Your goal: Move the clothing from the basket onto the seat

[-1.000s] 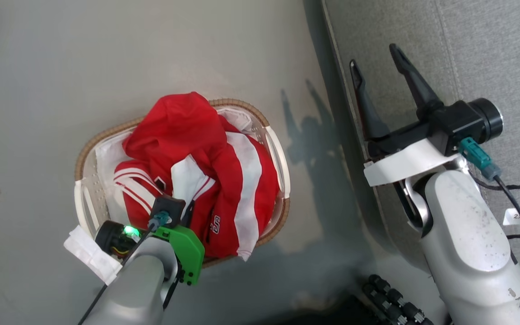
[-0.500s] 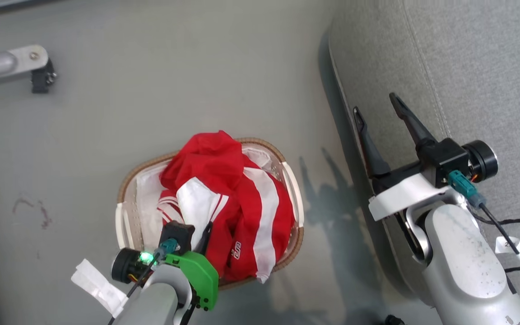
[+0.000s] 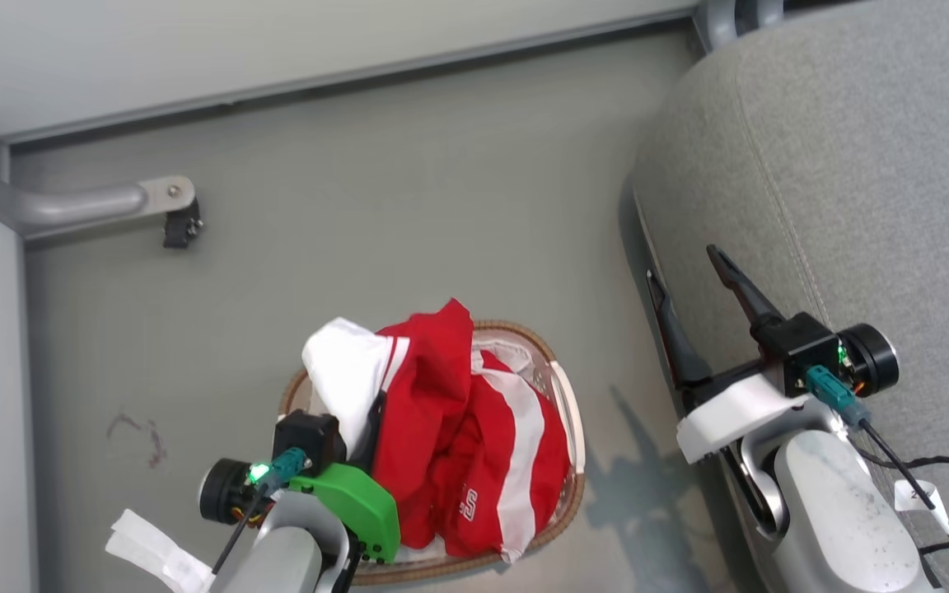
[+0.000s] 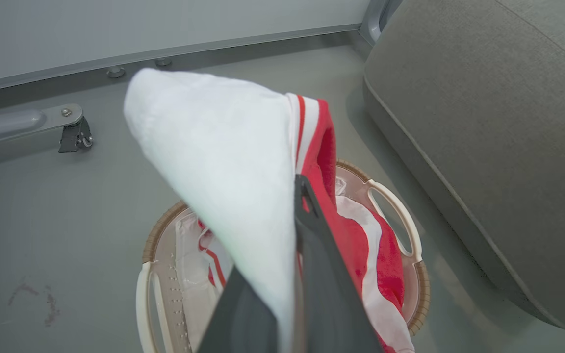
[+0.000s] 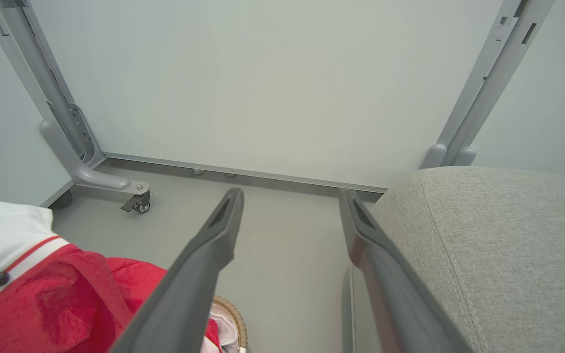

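At 7 o'clock in the head view, the left gripper (image 3: pixel 374 416) pinches a white-and-red fold of the clothing (image 3: pixel 474 445), fingers (image 4: pixel 312 235) pressed together on cloth held above the basket (image 3: pixel 571 428) at 6 o'clock. The rest of the red garments drape into the basket over its white liner (image 3: pixel 516 356). Soft, light and limp, the fabric will likely trail; a bunched fold gives the surest hold. At 4 o'clock the right gripper (image 3: pixel 683 265) hangs spread and empty beside the seat (image 3: pixel 853 165), at 2 o'clock.

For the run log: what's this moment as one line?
left hand: shut on clothing | clothing: part held up, rest in basket | right hand: open, empty, near seat
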